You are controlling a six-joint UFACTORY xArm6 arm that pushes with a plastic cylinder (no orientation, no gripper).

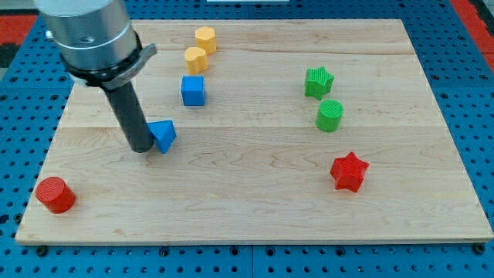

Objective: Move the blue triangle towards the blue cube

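- Eight small coloured blocks sit scattered across a pale wooden board [255, 201], which lies on a blue perforated surface [471, 46].
- Well left of the board's centre, my tip [142, 148] rests on the wood, its dark rod rising up and to the view's left into a grey metal housing [85, 31] at the top-left corner.
- Pressed against the tip's right side is the blue triangle [164, 135]; the two appear to be touching, with no visible gap between them.
- With no jaws on this tool, there is nothing to stand apart or together: the rod is a single plain shaft, clamped on nothing, only leaning against the triangle's left face.
- Up and slightly to the view's right of the triangle stands the blue cube [193, 90], near it but clearly apart, with bare wood between them.
- Above the cube, two orange blocks line up toward the view's top: one rounded orange block [195, 59] just above the cube, and an orange hexagonal block [205, 38] just beyond it near the board's top edge.
- On the view's right, a green star [318, 82] sits just above a green cylinder [329, 115], the pair close together.
- Lower on that side, a red star [349, 171] stands alone, well apart from the green pair.
- Near the bottom-left corner, a red cylinder [55, 194] lies far from all the others.
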